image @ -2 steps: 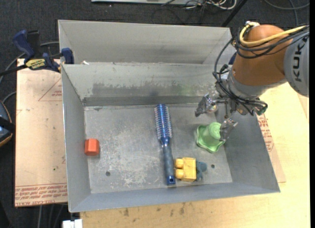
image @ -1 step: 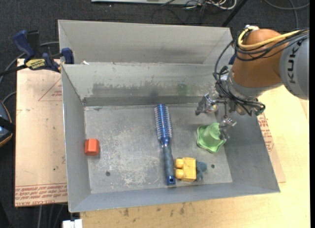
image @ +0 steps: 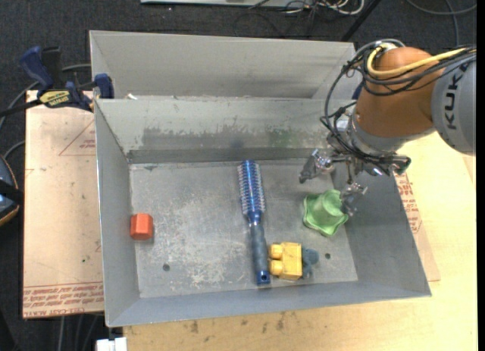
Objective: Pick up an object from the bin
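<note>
1. My hand (image: 331, 183) hangs over the right part of the grey bin (image: 220, 126), to the right of the blue brush (image: 252, 204) and level with its bristled head.
2. State of the hand: the two fingers stand apart, one towards the brush and one away from it. Nothing sits between them.
3. Directly below the hand lies a translucent green cup-shaped piece (image: 324, 215). It rests on the bin floor to the right of the brush, beside the point where the bristles meet the handle, and a clear gap separates it from the brush.
4. The finger farther from the brush has its tip at the far upper edge of the green piece. I cannot tell whether it touches the piece.
5. The brush lies near the middle of the floor. Its bristled head points to the back wall and its handle points to the front wall.
6. A yellow block (image: 286, 259) lies against the right side of the brush handle, close to the handle's end.
7. An orange cube (image: 141, 226) sits alone well to the left of the brush, near the left wall.
8. My wrist carries an orange cover (image: 394, 92), up and to the right of the brush.
</note>
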`<control>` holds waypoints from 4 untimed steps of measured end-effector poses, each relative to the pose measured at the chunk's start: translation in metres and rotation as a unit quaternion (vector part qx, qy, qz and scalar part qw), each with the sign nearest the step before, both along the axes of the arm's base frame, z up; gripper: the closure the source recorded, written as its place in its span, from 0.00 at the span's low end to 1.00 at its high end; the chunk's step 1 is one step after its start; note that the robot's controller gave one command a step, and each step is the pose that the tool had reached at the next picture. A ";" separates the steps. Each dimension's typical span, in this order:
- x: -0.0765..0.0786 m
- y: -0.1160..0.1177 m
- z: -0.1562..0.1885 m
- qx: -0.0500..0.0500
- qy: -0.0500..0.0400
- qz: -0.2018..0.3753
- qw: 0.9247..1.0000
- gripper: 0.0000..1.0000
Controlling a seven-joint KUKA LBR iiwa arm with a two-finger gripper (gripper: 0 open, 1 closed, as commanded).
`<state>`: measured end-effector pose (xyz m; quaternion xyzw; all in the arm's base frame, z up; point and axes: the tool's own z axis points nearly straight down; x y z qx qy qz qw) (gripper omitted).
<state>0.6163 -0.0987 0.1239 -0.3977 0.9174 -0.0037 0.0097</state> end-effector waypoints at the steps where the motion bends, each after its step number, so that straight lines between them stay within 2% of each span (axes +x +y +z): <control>1: -0.010 -0.035 0.011 -0.003 0.008 0.215 0.976 0.00; 2: -0.029 -0.010 -0.045 0.006 -0.001 0.423 0.906 0.00; 3: -0.029 -0.021 -0.045 -0.002 0.002 0.421 0.907 1.00; 4: -0.020 0.007 0.095 -0.007 0.005 0.504 0.863 1.00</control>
